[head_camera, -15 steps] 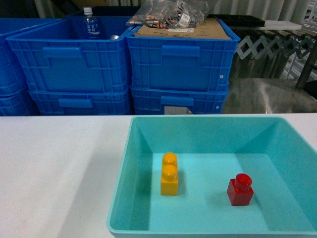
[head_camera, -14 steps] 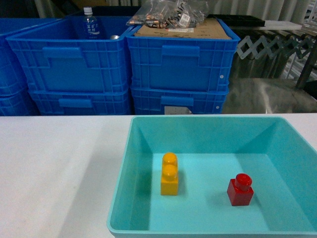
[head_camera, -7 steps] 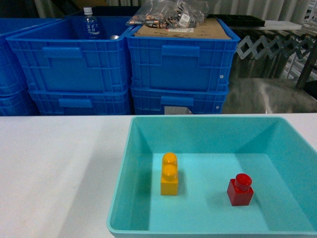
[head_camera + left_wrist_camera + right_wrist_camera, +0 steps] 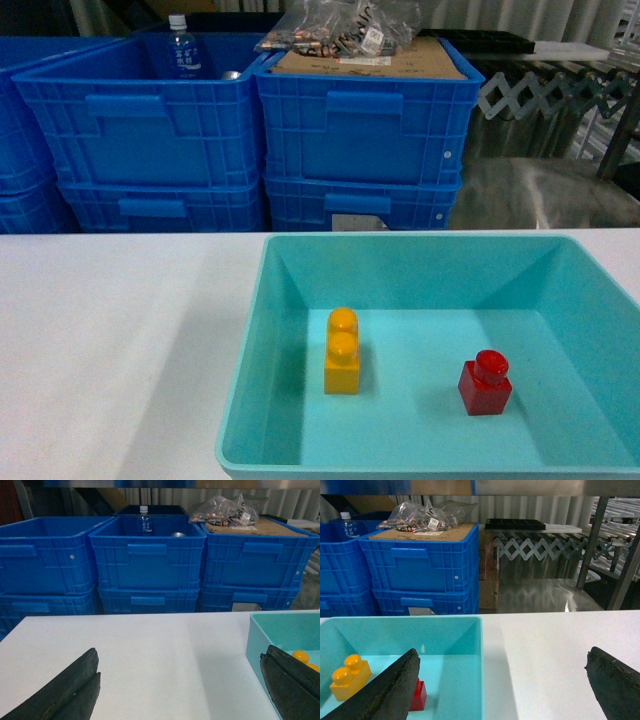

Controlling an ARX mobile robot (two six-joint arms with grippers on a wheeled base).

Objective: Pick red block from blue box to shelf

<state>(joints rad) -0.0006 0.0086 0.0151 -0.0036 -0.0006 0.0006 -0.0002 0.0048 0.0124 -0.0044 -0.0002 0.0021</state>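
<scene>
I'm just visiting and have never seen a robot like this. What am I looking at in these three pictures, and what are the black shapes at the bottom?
It is a wheeled robot with two arms. One picture comes from a camera on its head, looking down at a white table. There a blue box holds a red block and a yellow brick. The other two come from cameras on its wrists. The black shapes are the fingers of the left gripper and the right gripper, both open and holding nothing. Behind the table stand dark blue crates; one holds a bottle.
</scene>
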